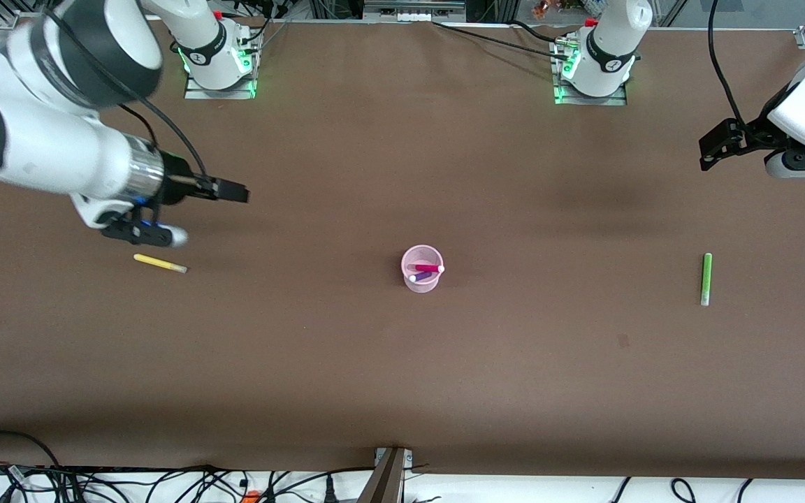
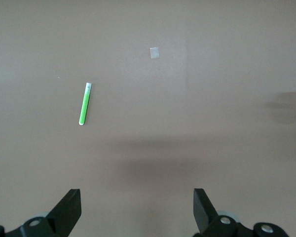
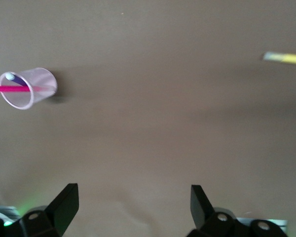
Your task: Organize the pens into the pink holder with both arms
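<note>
Yellow pen lies well below and to one side of right claw (spread); left claw spread, waiting.

Bare table surrounds the holder, the yellow pen and the green pen; all lie well apart, nothing crowding any of them.
</note>
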Motion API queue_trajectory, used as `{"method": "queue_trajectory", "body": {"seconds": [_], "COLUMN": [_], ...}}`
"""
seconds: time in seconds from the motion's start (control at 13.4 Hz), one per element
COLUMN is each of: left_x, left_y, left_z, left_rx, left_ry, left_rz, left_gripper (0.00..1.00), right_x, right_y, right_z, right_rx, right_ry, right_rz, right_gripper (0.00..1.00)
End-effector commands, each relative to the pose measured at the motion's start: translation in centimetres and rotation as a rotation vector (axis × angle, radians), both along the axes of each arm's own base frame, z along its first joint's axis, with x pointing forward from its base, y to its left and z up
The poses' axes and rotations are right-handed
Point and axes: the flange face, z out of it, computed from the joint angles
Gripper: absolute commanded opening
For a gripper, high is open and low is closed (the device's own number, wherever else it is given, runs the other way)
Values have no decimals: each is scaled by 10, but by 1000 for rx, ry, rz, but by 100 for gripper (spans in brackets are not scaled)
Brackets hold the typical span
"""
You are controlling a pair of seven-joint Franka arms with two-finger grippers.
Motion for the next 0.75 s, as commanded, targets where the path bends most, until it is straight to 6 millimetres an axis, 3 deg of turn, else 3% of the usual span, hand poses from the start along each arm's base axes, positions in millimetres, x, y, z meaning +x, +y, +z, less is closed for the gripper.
{"method": "queue_trajectory", "body": {"seconds": [0.0, 0.22, 0.52, 0.67], "left_x": [3, 3, 3, 3], "left_y": [-2, -3, -4, -4], "left_z": [6, 6, 5, 6], "left_rx": [4, 4, 4, 4], "left_ry": [-3, -2, 0, -2], "left_rz": [4, 2, 1, 2], "left_gripper": [100, 100, 100, 100], "right_x": [-20, -28, -21, -16], "right_y": [-46, -61, -62, -65], "right_z": [23, 45, 66, 67], "right_rx": [-33, -110, -159, -161], "right_ry": [-72, -112, -165, -168], "right_rz": [155, 228, 247, 244], "right_gripper": [100, 100, 100, 100]}}
